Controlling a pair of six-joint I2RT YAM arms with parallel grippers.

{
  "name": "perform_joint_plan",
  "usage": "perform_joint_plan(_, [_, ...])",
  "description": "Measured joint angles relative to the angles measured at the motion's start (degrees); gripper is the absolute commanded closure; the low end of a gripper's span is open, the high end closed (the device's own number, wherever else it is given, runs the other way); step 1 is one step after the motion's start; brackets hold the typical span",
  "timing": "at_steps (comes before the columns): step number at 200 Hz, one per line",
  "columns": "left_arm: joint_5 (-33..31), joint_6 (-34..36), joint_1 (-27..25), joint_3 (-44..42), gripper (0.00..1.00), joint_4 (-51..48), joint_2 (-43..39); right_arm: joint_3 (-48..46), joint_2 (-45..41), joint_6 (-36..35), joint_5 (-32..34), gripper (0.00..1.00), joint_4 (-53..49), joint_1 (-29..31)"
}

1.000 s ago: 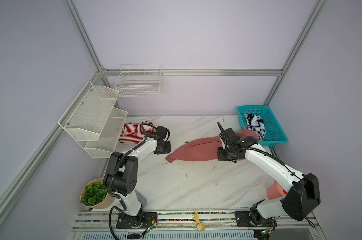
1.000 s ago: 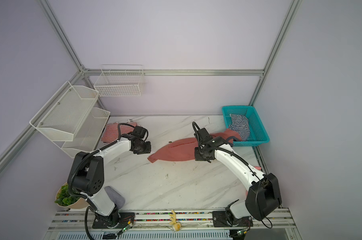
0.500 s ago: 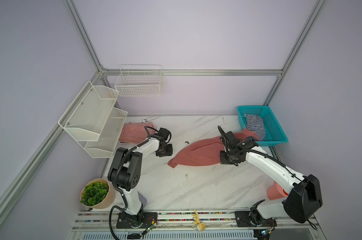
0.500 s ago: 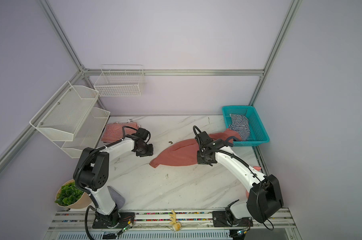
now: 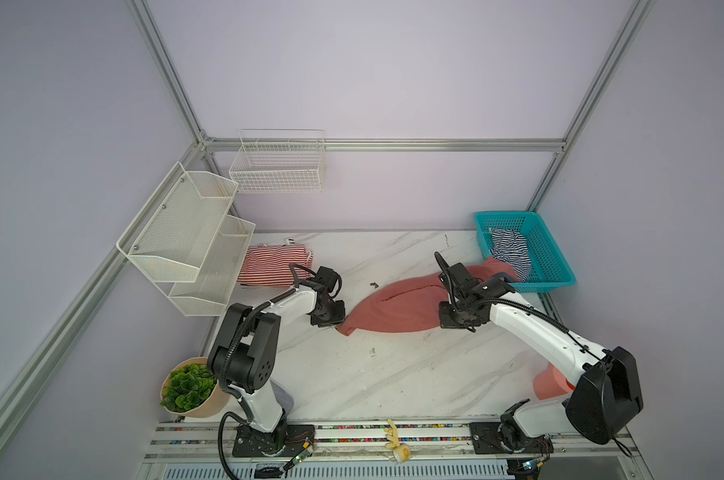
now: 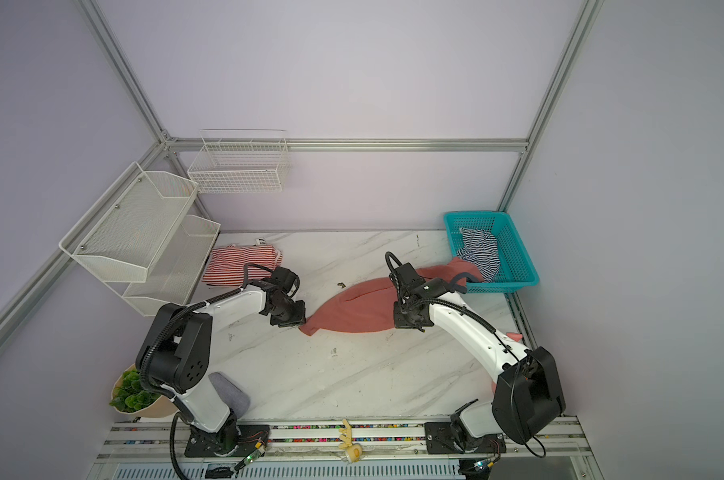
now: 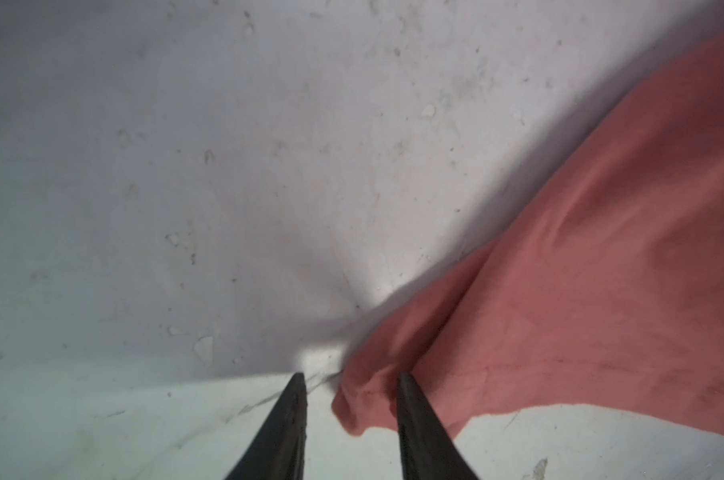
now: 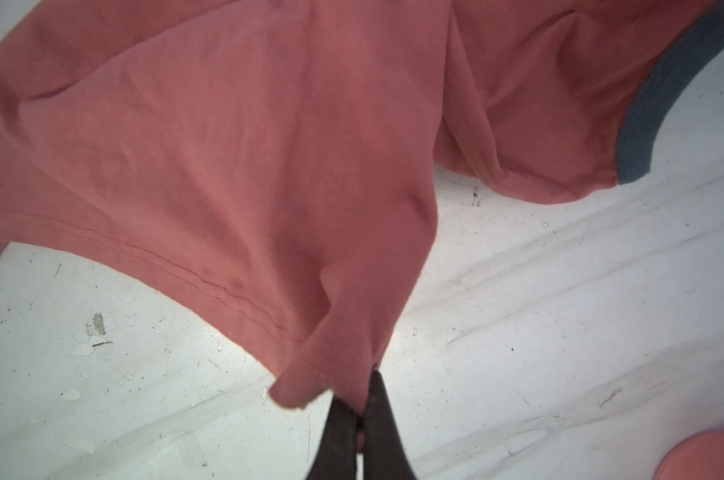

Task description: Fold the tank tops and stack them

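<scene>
1. Far left, the white wire shelves (image 5: 185, 245) and the potted plant (image 5: 187, 386) sit clear of the work area. Neither blocks me.
2. The red-and-white striped tank top (image 5: 275, 266) lies folded at the back left of the desk (image 5: 393, 374), just behind my left arm. I judge it to be the base of the stack.
3. My left jaws are apart and low at the desk, straddling one hem corner of the salmon-red tank top (image 5: 397, 305). One tip is on cloth and the other over bare desk, so nothing is pinched yet.
4. That top lies mid-desk, drawn out sideways, probably so both hem corners can be held and the cloth spread flat.
5. My right jaws are clamped together on the other hem corner, tenting the cloth.
6. The top's grey-trimmed end finishes beside the teal basket (image 5: 549, 286), which could snag it. The navy-and-white striped tank top (image 5: 509, 249) sits crumpled inside.
7. A pink round thing (image 5: 553, 384) stands by my right arm; I cannot tell what it is.
</scene>
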Motion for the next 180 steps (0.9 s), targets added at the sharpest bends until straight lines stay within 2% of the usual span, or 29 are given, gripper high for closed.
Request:
perform_joint_plan(76, [1.0, -0.4, -1.6, -0.7, 0.68, 0.2, 0.0, -0.6, 0.0, -0.2, 0.1, 1.0, 0.5, -0.3])
perform_joint_plan(108, [1.4, -1.1, -2.2, -1.4, 0.83, 0.5, 0.6, -0.7, 0.0, -0.3, 0.1, 1.0, 1.1, -0.4])
perform_joint_plan(131, [1.3, -1.8, -2.2, -1.5, 1.0, 0.4, 0.7, -0.9, 0.0, -0.6, 0.2, 1.0, 1.3, -0.4])
perform_joint_plan(180, [0.1, -2.0, -2.2, -0.6, 1.0, -0.9, 0.3, 0.7, 0.0, -1.4, 1.5, 1.0, 1.2, -1.5])
